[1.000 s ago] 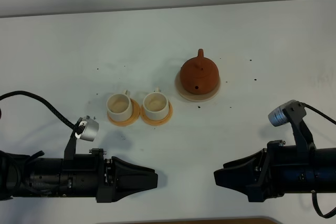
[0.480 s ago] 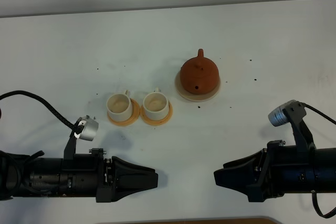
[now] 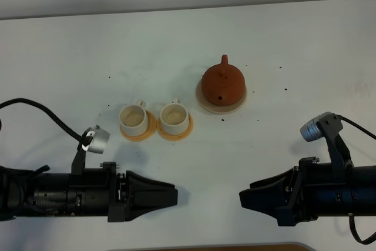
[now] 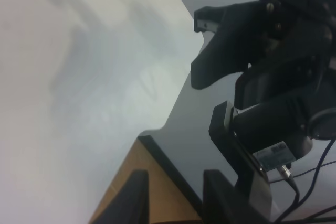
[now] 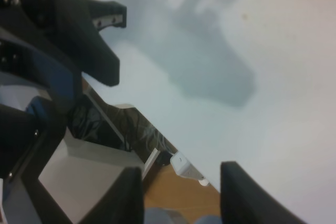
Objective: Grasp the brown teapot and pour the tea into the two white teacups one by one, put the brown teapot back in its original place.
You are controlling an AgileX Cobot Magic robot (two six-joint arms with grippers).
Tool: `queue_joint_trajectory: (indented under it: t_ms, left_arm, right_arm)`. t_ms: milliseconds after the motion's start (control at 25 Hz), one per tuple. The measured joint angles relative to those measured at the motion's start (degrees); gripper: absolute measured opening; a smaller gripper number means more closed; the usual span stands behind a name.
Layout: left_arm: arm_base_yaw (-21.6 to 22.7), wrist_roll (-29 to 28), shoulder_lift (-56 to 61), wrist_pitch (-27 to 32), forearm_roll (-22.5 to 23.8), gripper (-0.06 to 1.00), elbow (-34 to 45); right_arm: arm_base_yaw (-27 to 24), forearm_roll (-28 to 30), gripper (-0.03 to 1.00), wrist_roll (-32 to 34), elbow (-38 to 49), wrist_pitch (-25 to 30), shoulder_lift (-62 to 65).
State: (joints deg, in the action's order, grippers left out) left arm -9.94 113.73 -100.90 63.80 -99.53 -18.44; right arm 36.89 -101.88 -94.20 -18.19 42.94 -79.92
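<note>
- While left gripper (image 3: 174, 196) and right gripper (image 3: 242, 197) point tip to tip, both jaws stand apart, empty.
- Brown teapot (image 3: 222, 84) on cream coaster (image 3: 202, 103), well clear of the jaws.
- First teacup (image 3: 133, 118), second teacup (image 3: 174, 117) nearer left jaws, seemingly dry.

Brown teapot (image 3: 223, 84) upright, lid on, seated on cream coaster (image 3: 222, 109). Left white teacup (image 3: 133, 118) and right white teacup (image 3: 174, 117) upright, side by side, nearby.
</note>
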Motion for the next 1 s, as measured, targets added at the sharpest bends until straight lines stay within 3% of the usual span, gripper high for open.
queue_joint_trajectory:
  t_ms: [320,520,720,880,1000]
  left_arm:
    - [0.00,-8.89,1.03,0.75,0.71,0.29,-7.01]
    - [0.00,-18.35,5.64,0.82,6.08,0.29,-13.59]
    - [0.00,-30.05,14.69,-0.43,14.76,0.29,-20.09]
    - [0.00,-42.51,24.62,-7.56,25.11,0.29,-22.80]
    - [0.00,-52.84,32.62,-13.48,35.42,0.29,-22.92]
  right_arm:
    - [0.00,-0.05,0.38,1.31,-0.07,0.01,0.00]
    - [0.00,0.00,0.38,1.45,-2.91,0.48,-0.02]
    - [0.00,0.45,0.38,1.50,-7.73,0.53,-0.14]
    - [0.00,3.93,0.38,2.42,-12.11,-1.27,-0.20]
    - [0.00,8.31,0.38,6.19,-15.93,-4.79,-0.22]
